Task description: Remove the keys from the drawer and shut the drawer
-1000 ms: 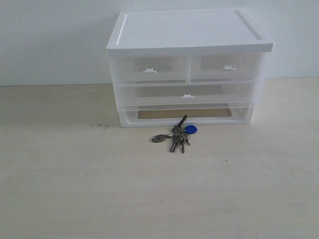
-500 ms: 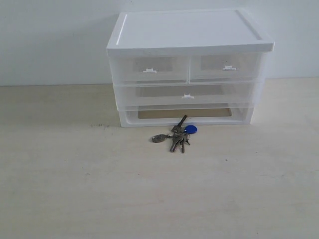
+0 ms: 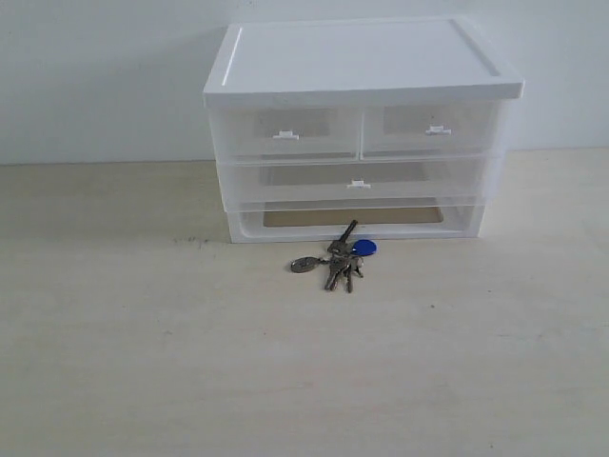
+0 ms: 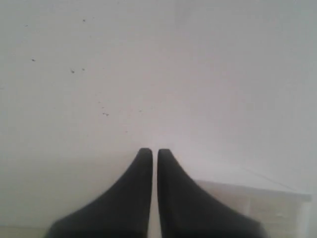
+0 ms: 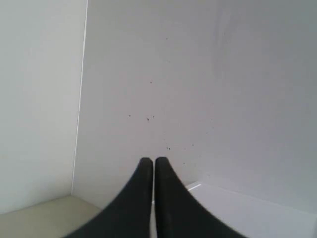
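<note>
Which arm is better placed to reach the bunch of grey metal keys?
Right, marginally: the keys lie slightly right of centre in the exterior view. Left gripper and right gripper are both shut.

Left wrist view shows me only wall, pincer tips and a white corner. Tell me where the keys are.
Observer: The keys lie on the table, just in front of the cabinet, not in any drawer.
Operator: Report the small drawers.
Observer: The left small drawer and right small drawer both sit flush, shut.
Operator: Now describe the other arm.
Observer: The right pincer is shut on nothing, pointing at the wall.
</note>
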### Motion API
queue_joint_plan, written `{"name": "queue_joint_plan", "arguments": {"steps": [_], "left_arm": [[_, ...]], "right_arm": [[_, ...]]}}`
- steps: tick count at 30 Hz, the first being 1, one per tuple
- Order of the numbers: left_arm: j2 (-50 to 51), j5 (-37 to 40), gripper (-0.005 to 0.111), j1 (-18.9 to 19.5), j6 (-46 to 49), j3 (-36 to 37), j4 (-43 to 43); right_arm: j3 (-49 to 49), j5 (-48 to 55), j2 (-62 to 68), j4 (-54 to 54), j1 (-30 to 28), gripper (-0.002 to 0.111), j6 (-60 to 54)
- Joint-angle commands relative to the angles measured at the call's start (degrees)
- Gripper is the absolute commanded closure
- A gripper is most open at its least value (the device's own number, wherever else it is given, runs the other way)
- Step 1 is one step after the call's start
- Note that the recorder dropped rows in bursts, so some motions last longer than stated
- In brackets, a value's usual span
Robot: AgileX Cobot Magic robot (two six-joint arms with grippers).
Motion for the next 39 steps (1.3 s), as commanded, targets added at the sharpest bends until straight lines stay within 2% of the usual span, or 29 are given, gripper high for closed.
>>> {"name": "queue_joint_plan", "arguments": {"steps": [1,8,15,30,39], "left_arm": [[-0.1,3.6,0.102,0.1,17.1,0.9,-7.2],[-0.1,9.4,0.102,0.1,25.5,0.9,-8.3],[-0.1,14.9,0.102,2.7,25.5,0.9,-8.2],[-0.1,20.7,0.102,4.8,26.0,0.9,-8.6],[-0.1,27.8,0.102,5.8,33.1,0.9,-11.2]], "right_arm": [[0.2,-0.2,-0.3,-0.1,0.0,0.108,0.2],[0.2,-0.2,-0.3,-0.1,0.0,0.108,0.2],[0.2,-0.4,-0.3,-0.1,0.0,0.108,0.2],[0.2,-0.4,-0.3,-0.1,0.0,0.108,0.2],[0.2,-0.4,-0.3,-0.1,0.0,0.108,0.2]]}}
